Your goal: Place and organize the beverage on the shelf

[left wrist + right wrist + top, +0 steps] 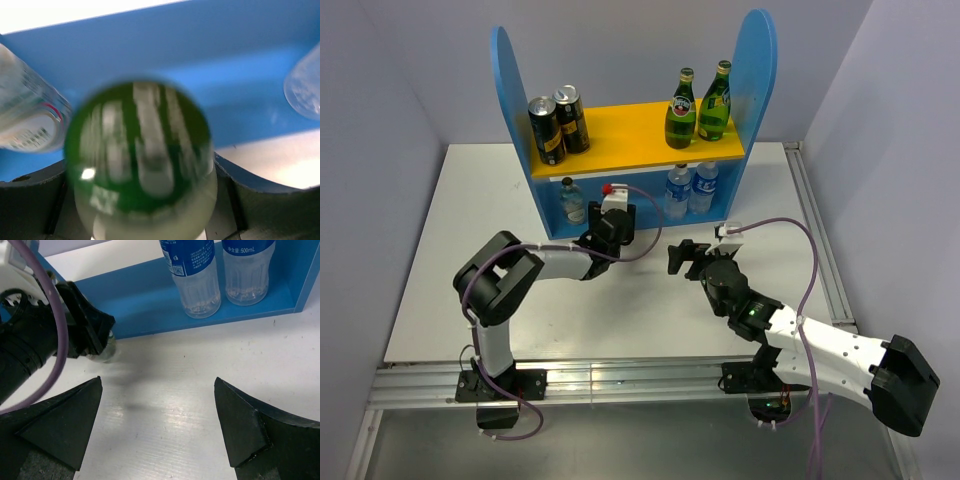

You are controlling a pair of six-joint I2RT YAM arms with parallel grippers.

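Observation:
The blue shelf [757, 60] has a yellow upper board. Two dark green bottles [697, 105] stand at its upper right. Two blue-labelled water bottles [690, 189] stand at the lower right and show in the right wrist view [197, 275]. A squat clear bottle [571, 200] stands at the lower left. My left gripper [610, 228] is shut on another squat clear bottle with a green label [140, 155], at the front edge of the lower level [210, 55]; its base shows in the right wrist view [104, 352]. My right gripper [686, 258] is open and empty over the table [157, 405].
Two dark cans [557, 124] stand at the upper left of the yellow board. In the left wrist view the squat bottle [27, 117] is left of the held one and a water bottle [304, 85] is to the right. A metal rail [820, 250] runs along the table's right edge.

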